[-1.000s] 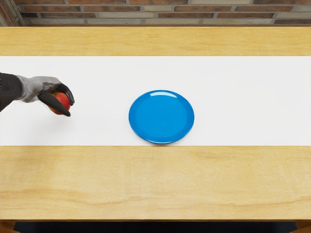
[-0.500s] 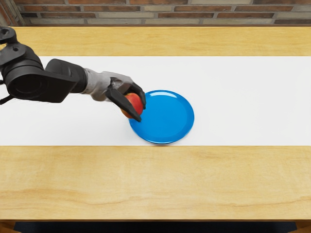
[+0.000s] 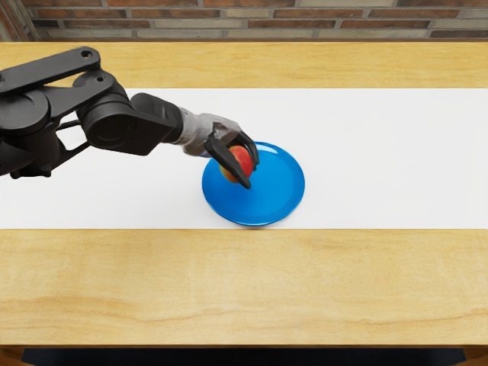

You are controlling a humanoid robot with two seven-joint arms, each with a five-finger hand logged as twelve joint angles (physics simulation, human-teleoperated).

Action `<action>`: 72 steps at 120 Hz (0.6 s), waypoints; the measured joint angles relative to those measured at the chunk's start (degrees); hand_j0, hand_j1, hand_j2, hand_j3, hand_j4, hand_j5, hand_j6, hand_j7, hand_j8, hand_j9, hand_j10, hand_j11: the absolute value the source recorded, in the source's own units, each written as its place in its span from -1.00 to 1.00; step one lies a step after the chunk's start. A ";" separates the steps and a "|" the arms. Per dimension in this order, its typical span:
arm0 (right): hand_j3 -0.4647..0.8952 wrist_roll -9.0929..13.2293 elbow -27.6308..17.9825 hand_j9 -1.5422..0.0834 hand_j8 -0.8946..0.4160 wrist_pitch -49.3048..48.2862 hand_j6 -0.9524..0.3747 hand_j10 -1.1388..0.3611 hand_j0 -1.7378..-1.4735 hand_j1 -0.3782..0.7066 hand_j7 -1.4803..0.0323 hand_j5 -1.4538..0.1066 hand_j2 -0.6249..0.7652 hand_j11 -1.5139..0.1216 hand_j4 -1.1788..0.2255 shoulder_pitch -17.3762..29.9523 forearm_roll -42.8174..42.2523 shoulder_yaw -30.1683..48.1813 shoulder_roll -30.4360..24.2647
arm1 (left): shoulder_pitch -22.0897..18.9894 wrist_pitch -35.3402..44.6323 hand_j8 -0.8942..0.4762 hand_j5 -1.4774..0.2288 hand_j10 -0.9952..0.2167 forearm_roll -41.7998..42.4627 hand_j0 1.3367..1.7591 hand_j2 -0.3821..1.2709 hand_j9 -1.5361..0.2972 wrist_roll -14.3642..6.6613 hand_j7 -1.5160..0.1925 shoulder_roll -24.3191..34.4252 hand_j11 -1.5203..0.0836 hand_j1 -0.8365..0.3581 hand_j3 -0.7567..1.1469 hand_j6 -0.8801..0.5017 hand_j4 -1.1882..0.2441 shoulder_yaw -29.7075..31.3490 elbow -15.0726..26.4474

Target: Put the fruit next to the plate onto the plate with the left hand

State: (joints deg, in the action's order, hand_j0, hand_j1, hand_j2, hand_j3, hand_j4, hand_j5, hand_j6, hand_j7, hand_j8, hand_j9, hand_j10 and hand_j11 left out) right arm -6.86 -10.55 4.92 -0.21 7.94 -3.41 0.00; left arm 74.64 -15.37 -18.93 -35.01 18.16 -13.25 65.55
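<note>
Left hand (image 3: pixel 229 149) grips the red fruit (image 3: pixel 242 162) over the blue plate (image 3: pixel 273 192).
Head view: its fingers curl round the fruit, which sits inside the rim on the plate's left half. Whether the fruit touches the plate cannot be told. Letting go looks next.

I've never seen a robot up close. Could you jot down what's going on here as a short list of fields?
Setting: pale wooden table with a white cloth strip across it
Working hand: left hand, arm reaching in from the left
Fingers: curled around the small round red fruit
Fruit position: over the left part of the round blue plate; contact with it cannot be told
Right hand: not in view
</note>
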 joint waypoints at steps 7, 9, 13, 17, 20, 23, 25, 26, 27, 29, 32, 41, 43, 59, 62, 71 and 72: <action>-0.32 0.00 0.00 0.84 0.31 0.00 0.38 0.47 -0.40 -0.87 0.90 0.81 -0.11 0.80 0.63 -0.01 -0.01 -0.01 0.00 | -0.10 -0.08 -0.14 -0.50 -0.11 -0.22 0.42 -0.14 -0.50 0.00 -0.50 -0.74 -0.50 -0.24 -0.21 -0.40 -0.46 0.04 -0.78; -0.32 0.00 0.00 0.84 0.31 0.00 0.38 0.47 -0.40 -0.87 0.90 0.81 -0.11 0.80 0.63 -0.01 -0.01 0.00 0.00 | -0.14 -0.09 -0.15 -0.49 -0.11 -0.25 0.42 -0.14 -0.50 0.01 -0.49 -0.86 -0.50 -0.24 -0.21 -0.40 -0.46 0.06 -0.93; -0.32 0.00 0.01 0.84 0.31 0.00 0.38 0.47 -0.40 -0.87 0.90 0.81 -0.11 0.80 0.63 -0.01 -0.02 0.01 0.00 | -0.14 -0.12 -0.15 -0.48 -0.11 -0.32 0.42 -0.15 -0.49 0.01 -0.48 -0.93 -0.49 -0.24 -0.21 -0.41 -0.45 0.08 -1.18; -0.32 0.00 0.01 0.84 0.31 0.00 0.38 0.47 -0.40 -0.87 0.90 0.81 -0.11 0.80 0.63 -0.02 -0.02 0.01 0.00 | -0.19 -0.13 -0.16 -0.47 -0.12 -0.37 0.42 -0.15 -0.47 0.02 -0.46 -0.94 -0.47 -0.23 -0.21 -0.42 -0.44 0.09 -1.36; -0.32 0.00 0.01 0.84 0.31 0.00 0.38 0.47 -0.40 -0.87 0.90 0.81 -0.11 0.80 0.63 -0.01 -0.02 0.01 0.00 | -0.29 -0.13 -0.17 -0.45 -0.13 -0.40 0.43 -0.16 -0.46 0.02 -0.44 -1.04 -0.46 -0.23 -0.21 -0.42 -0.43 0.10 -1.46; -0.32 0.00 0.01 0.84 0.31 0.00 0.38 0.47 -0.40 -0.87 0.90 0.81 -0.11 0.80 0.63 0.00 -0.02 0.00 0.00 | -0.42 -0.12 -0.18 -0.43 -0.14 -0.42 0.43 -0.16 -0.44 0.03 -0.41 -1.31 -0.43 -0.22 -0.21 -0.43 -0.42 0.11 -1.54; -0.32 0.00 0.01 0.84 0.31 0.00 0.38 0.47 -0.40 -0.87 0.90 0.81 -0.11 0.80 0.63 0.00 -0.02 0.00 0.00 | -0.44 -0.13 -0.22 -0.41 -0.15 -0.42 0.43 -0.17 -0.42 0.03 -0.40 -1.40 -0.42 -0.22 -0.21 -0.47 -0.40 0.12 -1.58; -0.32 0.00 0.00 0.84 0.31 0.00 0.38 0.47 -0.40 -0.87 0.90 0.81 -0.11 0.80 0.63 -0.01 -0.02 0.00 0.00 | -0.45 -0.11 -0.23 -0.40 -0.15 -0.42 0.43 -0.18 -0.41 0.03 -0.39 -1.47 -0.41 -0.20 -0.21 -0.47 -0.40 0.12 -1.60; -0.32 0.00 0.00 0.84 0.31 0.00 0.38 0.47 -0.40 -0.87 0.90 0.81 -0.11 0.80 0.63 -0.01 -0.02 0.00 0.00 | -0.45 -0.12 -0.24 -0.39 -0.15 -0.43 0.44 -0.19 -0.40 0.03 -0.38 -1.59 -0.39 -0.18 -0.21 -0.48 -0.39 0.11 -1.62; -0.32 0.00 0.00 0.84 0.31 0.00 0.38 0.47 -0.40 -0.87 0.90 0.81 -0.11 0.80 0.63 -0.01 -0.02 0.00 0.00 | -0.46 -0.13 -0.26 -0.37 -0.17 -0.41 0.44 -0.21 -0.38 0.03 -0.36 -1.75 -0.37 -0.17 -0.21 -0.49 -0.37 0.10 -1.65; -0.32 0.00 0.01 0.84 0.31 0.00 0.38 0.47 -0.40 -0.87 0.90 0.81 -0.11 0.80 0.63 -0.02 -0.01 0.00 0.00 | -0.46 -0.10 -0.29 -0.34 -0.20 -0.40 0.45 -0.22 -0.35 0.04 -0.32 -1.91 -0.33 -0.15 -0.21 -0.53 -0.35 0.09 -1.69; -0.32 0.00 0.00 0.84 0.31 0.00 0.38 0.47 -0.40 -0.87 0.90 0.81 -0.11 0.80 0.63 -0.03 -0.02 0.00 0.00 | -0.46 -0.10 -0.33 -0.24 -0.19 -0.35 0.47 -0.28 -0.25 0.03 -0.22 -2.56 -0.20 -0.09 -0.21 -0.52 -0.25 0.07 -1.83; -0.32 0.00 0.00 0.84 0.31 0.00 0.38 0.47 -0.40 -0.87 0.90 0.81 -0.11 0.80 0.63 -0.03 -0.01 -0.01 0.00 | -0.46 -0.10 -0.33 -0.21 -0.19 -0.34 0.47 -0.29 -0.23 0.02 -0.19 -2.66 -0.17 -0.08 -0.21 -0.51 -0.23 0.07 -1.87; -0.32 0.00 0.00 0.84 0.31 0.00 0.38 0.47 -0.40 -0.87 0.90 0.81 -0.11 0.80 0.63 -0.01 -0.02 -0.01 0.00 | -0.37 0.06 -0.28 -0.03 -0.05 -0.16 0.50 -0.37 -0.04 0.01 0.00 -3.35 0.06 0.08 -0.21 -0.39 -0.05 0.04 -2.06; -0.32 0.00 0.00 0.84 0.31 0.00 0.38 0.47 -0.40 -0.87 0.90 0.81 -0.11 0.80 0.63 -0.01 -0.02 -0.01 0.00 | -0.37 0.10 -0.27 0.00 -0.03 -0.14 0.50 -0.38 -0.01 0.01 0.04 -3.39 0.09 0.11 -0.21 -0.36 -0.02 0.02 -2.09; -0.32 0.00 0.01 0.84 0.31 0.00 0.38 0.47 -0.40 -0.87 0.90 0.81 -0.11 0.80 0.63 -0.02 -0.02 -0.01 0.00 | -0.21 0.17 -0.23 0.08 0.04 -0.05 0.51 -0.40 0.06 0.01 0.12 -3.40 0.18 0.19 -0.21 -0.31 0.06 -0.07 -2.14; -0.32 0.00 0.01 0.84 0.31 0.00 0.38 0.47 -0.40 -0.87 0.90 0.81 -0.11 0.80 0.63 -0.03 -0.02 -0.01 0.00 | -0.21 0.17 -0.23 0.09 0.04 -0.04 0.51 -0.41 0.07 0.01 0.13 -3.40 0.19 0.19 -0.21 -0.30 0.07 -0.11 -2.13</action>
State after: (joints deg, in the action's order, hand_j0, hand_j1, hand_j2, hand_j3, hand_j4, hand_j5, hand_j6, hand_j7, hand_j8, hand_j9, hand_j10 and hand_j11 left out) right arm -6.86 -10.54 4.92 -0.24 7.91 -3.43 0.00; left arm 74.44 -15.19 -18.97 -35.00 14.77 -13.36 63.42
